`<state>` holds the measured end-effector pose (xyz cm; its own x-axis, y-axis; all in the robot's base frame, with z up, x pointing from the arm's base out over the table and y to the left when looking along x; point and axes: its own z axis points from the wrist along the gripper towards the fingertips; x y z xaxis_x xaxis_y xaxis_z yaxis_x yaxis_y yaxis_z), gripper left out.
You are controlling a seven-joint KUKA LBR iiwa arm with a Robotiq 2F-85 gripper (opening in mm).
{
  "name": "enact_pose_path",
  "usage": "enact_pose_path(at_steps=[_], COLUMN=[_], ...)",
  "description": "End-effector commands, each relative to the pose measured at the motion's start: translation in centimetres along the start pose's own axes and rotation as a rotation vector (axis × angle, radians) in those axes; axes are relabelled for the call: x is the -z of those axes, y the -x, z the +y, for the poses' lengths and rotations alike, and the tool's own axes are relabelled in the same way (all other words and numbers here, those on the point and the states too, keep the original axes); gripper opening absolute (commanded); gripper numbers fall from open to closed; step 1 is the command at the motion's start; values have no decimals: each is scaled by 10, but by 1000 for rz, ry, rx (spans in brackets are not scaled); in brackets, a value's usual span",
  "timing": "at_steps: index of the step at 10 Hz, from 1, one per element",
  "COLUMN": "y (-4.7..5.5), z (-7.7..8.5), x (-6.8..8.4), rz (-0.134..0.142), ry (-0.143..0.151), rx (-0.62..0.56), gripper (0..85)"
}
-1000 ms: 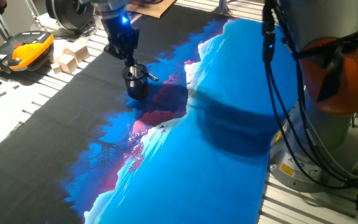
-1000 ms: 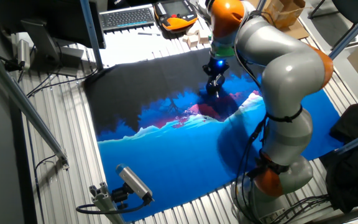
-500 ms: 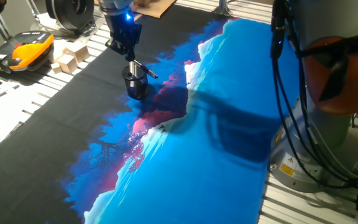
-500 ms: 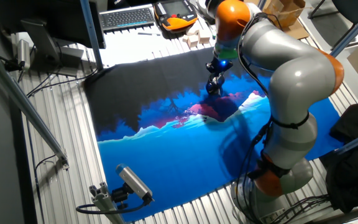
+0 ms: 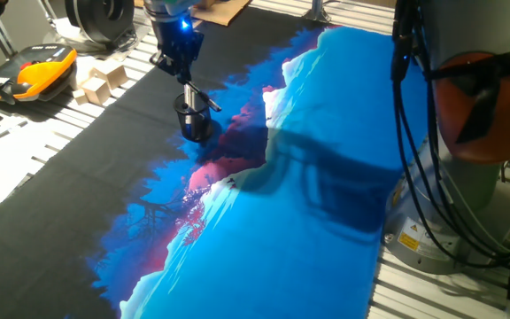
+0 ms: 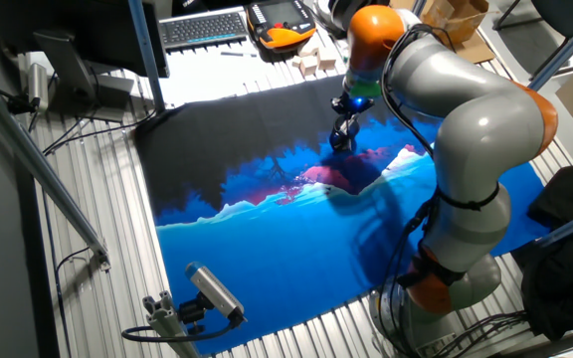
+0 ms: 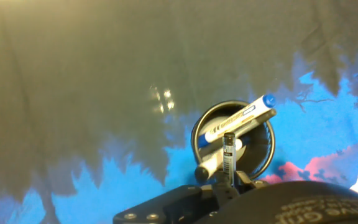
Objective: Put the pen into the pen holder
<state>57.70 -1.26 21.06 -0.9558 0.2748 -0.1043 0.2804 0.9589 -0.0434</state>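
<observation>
At least four pens share this scene; a thick silver-white pen [image 7: 234,126] already leans in the holder [image 7: 263,160], and the thin dark pen [image 7: 229,154] is pinched at a slant between the gripper's [image 7: 226,180] fingers, its tip poking out over the holder's mouth. The risk (my guess) is that the tip meets the leaning pen on release, then skids off the rim onto the cloth [image 7: 92,87]. In one fixed view the gripper [image 5: 182,71] hovers just above the holder [image 5: 193,120].
</observation>
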Motion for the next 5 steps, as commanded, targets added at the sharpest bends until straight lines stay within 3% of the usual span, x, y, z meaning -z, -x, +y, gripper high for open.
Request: enact_pose_path(at_steps=[1, 3, 5], y=[4, 10, 13], z=[-2, -8, -8], x=[0, -1, -3], rz=[-17, -49, -103], ry=[-1, -7, -27], rx=[-10, -18, -70], gripper=[0, 0, 0])
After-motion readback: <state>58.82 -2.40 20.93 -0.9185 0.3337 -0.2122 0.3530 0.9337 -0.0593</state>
